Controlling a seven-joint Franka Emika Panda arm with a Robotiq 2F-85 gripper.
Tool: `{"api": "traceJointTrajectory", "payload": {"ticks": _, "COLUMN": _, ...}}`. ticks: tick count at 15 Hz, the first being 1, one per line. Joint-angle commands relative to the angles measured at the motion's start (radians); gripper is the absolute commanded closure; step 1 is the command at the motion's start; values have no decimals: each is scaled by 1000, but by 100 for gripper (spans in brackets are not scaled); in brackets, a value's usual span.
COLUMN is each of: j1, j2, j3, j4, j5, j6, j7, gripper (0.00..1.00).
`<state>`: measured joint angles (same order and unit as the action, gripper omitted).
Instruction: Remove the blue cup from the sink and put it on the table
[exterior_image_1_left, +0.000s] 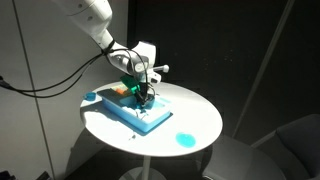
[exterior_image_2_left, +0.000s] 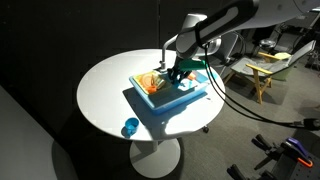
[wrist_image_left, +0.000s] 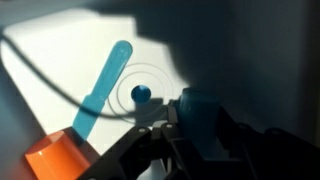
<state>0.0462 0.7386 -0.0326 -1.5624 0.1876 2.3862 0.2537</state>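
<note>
In both exterior views I record the blue cup (exterior_image_1_left: 185, 139) (exterior_image_2_left: 130, 127) resting on the round white desk (exterior_image_1_left: 205, 112), close to its edge and well apart from the sink (exterior_image_1_left: 152, 124). The cup is small; I cannot tell whether it stands upright. The sink is a pale blue rectangular basin, flat at mid-desk. Its round drain (wrist_image_left: 141, 94) shows in the wrist view.

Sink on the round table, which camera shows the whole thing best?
An exterior view: the sink shows its whole blue outline from above, with the gripper over its far side. In an exterior view the sink looks flatter, partly hidden by the gripper. The wrist view catches basin floor around the drain.
</note>
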Motion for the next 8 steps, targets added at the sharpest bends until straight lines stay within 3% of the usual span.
{"api": "traceJointTrajectory", "payload": {"ticks": 1, "j1": -3, "j2": 7, "j3": -2, "j4": 32, "j5": -22, "j6": -34, "j7": 11, "gripper": 84}}
{"api": "traceJointTrajectory", "payload": {"ticks": 8, "j1": 7, "j2": -27, "j3": 2, "j4": 3, "j5": -28, "j6": -29, "j7": 5, "gripper": 84}}
